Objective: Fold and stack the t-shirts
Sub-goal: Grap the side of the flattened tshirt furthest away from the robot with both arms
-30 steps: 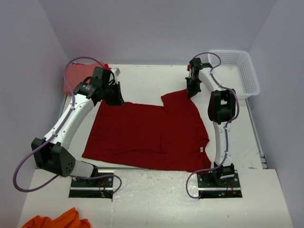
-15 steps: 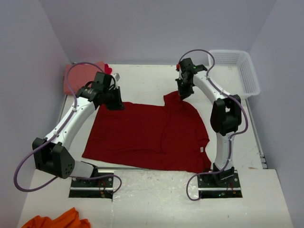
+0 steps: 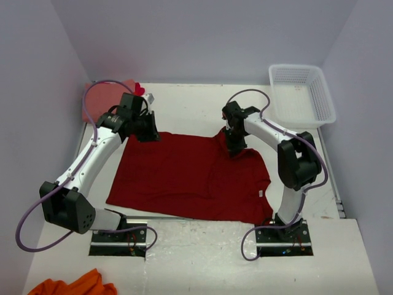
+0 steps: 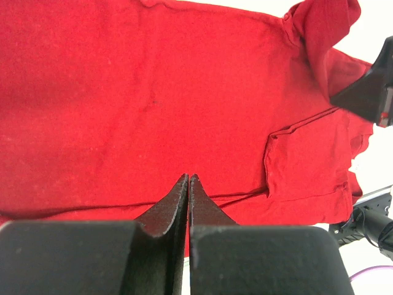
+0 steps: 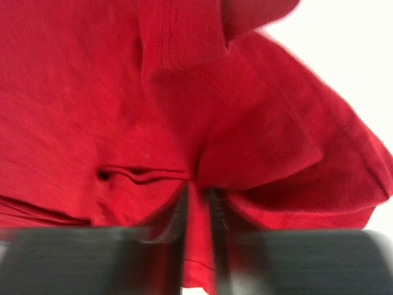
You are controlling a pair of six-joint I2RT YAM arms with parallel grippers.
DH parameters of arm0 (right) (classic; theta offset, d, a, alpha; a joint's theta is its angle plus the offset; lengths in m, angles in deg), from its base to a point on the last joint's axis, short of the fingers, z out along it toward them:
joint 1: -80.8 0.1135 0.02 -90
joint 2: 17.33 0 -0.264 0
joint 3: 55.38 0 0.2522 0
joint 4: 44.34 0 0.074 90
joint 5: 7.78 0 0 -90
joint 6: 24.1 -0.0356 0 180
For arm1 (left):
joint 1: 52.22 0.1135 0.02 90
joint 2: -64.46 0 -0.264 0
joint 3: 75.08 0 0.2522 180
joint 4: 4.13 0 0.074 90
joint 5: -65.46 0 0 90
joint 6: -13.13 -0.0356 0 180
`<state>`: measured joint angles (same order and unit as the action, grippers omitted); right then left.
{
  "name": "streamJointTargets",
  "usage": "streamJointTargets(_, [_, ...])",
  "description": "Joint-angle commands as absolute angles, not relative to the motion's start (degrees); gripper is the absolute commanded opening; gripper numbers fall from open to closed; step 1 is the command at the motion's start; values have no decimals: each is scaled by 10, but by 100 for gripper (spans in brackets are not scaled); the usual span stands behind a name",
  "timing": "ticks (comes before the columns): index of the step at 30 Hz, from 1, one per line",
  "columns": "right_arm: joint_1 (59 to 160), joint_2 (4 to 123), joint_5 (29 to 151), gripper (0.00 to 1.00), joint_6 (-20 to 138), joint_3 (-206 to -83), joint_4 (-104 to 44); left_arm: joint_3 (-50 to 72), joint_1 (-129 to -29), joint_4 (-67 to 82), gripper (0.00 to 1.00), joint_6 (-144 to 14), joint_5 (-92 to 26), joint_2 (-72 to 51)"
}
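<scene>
Swung inward since a second ago, the right gripper (image 5: 198,196) clamps a fold of the dark red t-shirt (image 3: 184,175), a pinch its wrist view shows. At the shirt's far edge the left gripper (image 4: 187,184) has its fingers pressed together. Overhead, the shirt lies spread on a white table (image 3: 190,104), with a white basket (image 3: 301,92) and lilac walls (image 3: 196,37).

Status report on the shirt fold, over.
Left gripper shut at far-left corner of dark red t-shirt. Right gripper shut on its far-right corner, bunched. Nothing lying on it.
</scene>
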<state>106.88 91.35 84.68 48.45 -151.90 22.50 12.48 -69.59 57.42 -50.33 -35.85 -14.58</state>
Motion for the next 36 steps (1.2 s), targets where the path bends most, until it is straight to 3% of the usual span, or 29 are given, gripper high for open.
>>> streamJointTargets(1, [1075, 867, 836, 26, 462, -1486, 178, 128, -693, 560, 0, -502, -369, -128])
streamJointTargets(4, [1076, 846, 823, 53, 452, -1471, 159, 125, -693, 558, 0, -501, -371, -129])
streamJointTargets(6, [1075, 842, 802, 56, 441, -1479, 161, 124, -693, 559, 0, -502, -370, -128])
streamJointTargets(10, [1074, 844, 760, 52, 415, -1496, 162, 126, -693, 562, 0, -504, -365, -127])
streamJointTargets(11, [1074, 850, 761, 39, 393, -1501, 163, 126, -693, 564, 0, -505, -365, -127])
streamJointTargets(12, [1075, 852, 762, 33, 387, -1515, 173, 126, -693, 565, 0, -505, -364, -126])
streamJointTargets(15, [1076, 817, 788, 38, 358, -1472, 137, 122, -693, 564, 0, -506, -363, -125])
streamJointTargets(17, [1064, 796, 791, 74, 330, -1433, 121, 121, -693, 563, 0, -506, -366, -125])
streamJointTargets(18, [1059, 782, 796, 82, 326, -1422, 104, 120, -693, 564, 0, -505, -368, -124])
streamJointTargets(20, [1049, 777, 819, 88, 324, -1412, 91, 117, -693, 560, 0, -504, -371, -123])
streamJointTargets(21, [1045, 787, 820, 87, 320, -1422, 101, 117, -693, 560, 0, -503, -374, -122])
streamJointTargets(24, [1032, 824, 791, 55, 311, -1462, 141, 118, -693, 559, 0, -502, -376, -119])
streamJointTargets(36, [1012, 872, 791, 55, 299, -1474, 163, 127, -686, 573, 0, -515, -384, -107])
